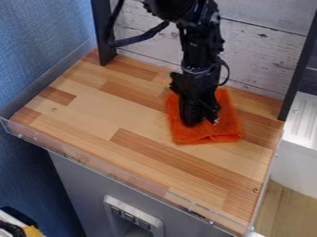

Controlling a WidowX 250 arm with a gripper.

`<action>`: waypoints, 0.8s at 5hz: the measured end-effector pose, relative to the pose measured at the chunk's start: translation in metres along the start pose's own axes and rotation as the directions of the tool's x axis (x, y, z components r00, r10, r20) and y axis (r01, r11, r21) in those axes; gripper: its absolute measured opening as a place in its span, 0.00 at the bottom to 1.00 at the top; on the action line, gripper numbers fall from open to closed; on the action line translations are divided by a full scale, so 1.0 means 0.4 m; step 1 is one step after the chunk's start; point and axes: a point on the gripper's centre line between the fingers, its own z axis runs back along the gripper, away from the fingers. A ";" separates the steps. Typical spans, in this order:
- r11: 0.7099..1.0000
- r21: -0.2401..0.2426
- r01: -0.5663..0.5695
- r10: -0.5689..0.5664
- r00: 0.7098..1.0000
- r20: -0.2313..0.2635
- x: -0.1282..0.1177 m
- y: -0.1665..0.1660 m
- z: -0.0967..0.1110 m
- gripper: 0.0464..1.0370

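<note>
The black gripper [203, 122] hangs down at the right of centre, low over an orange cloth [207, 135]. Folded into a rough square, the cloth lies flat on the wooden surface [123, 120], towards its back right. The gripper and lower arm hide the middle of the cloth, and its front part and right side show around them. The gripper touches the cloth.
Whitewashed boards [263, 51] stand behind the surface between two dark posts [102, 32]. A low clear rim [99, 169] runs along the front edge, and a blue wall [37, 41] is at the left.
</note>
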 end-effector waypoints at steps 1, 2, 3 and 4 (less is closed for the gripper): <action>0.994 -0.011 -0.108 0.108 0.994 0.004 -0.022 0.005 0.001 0.01; 0.983 -0.017 -0.181 0.181 0.983 0.001 -0.036 0.013 0.002 0.01; 0.966 -0.021 -0.257 0.257 0.966 -0.030 -0.070 0.032 0.003 0.01; 0.949 -0.018 -0.316 0.315 0.948 -0.050 -0.091 0.049 0.006 0.03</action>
